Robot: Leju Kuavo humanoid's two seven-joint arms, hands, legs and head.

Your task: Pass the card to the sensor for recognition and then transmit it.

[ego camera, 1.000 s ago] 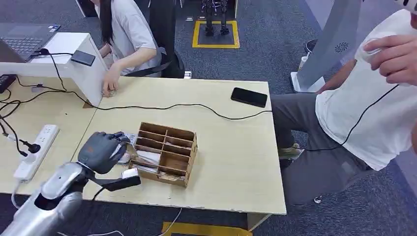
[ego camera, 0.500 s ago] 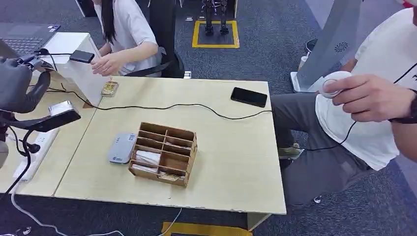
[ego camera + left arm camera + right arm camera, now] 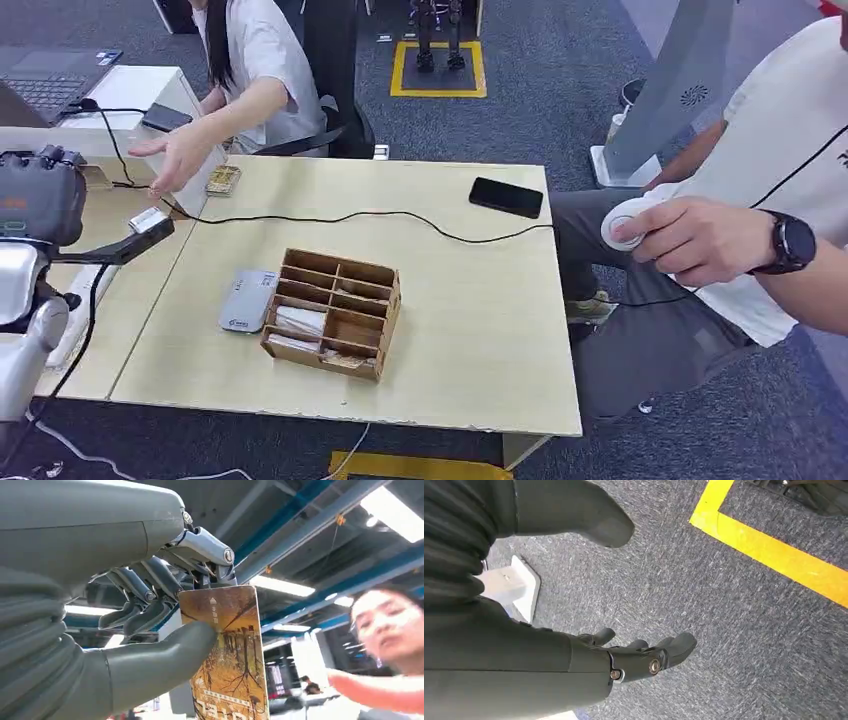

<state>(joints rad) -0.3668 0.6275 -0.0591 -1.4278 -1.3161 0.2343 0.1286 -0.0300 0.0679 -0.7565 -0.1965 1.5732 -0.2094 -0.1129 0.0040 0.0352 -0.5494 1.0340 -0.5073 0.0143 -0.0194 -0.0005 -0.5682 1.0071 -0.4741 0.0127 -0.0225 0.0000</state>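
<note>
Table (image 3: 470, 340): a pale wooden top with a black cable (image 3: 400, 214) trailing across it from left to right.
Person at right (image 3: 760, 200): seated just off the table's right edge in a white shirt, wearing a dark watch, one hand round a small white round device (image 3: 622, 222).
Person at far left (image 3: 255, 60): seated beyond the table, one arm stretched out, the open hand (image 3: 180, 155) reaching toward the robot's raised left hand.
Organiser (image 3: 335, 313): a wooden box of compartments near the middle of the table, a few flat things lying in its near slots.
Sensor (image 3: 248, 299): a flat grey reader lying on the table, touching the organiser's left side.
Phone (image 3: 507, 197): black, flat on the far right part of the table.
Left hand (image 3: 150, 605): raised at the far left, above the neighbouring desk; the thumb and fingers pinch the card.
Card (image 3: 227, 655): brown and yellow with a tree picture, held upright in the left hand, well apart from the sensor.
Right hand (image 3: 644, 657): hangs over grey carpet near a yellow floor line, fingers loosely apart, holding nothing.
</note>
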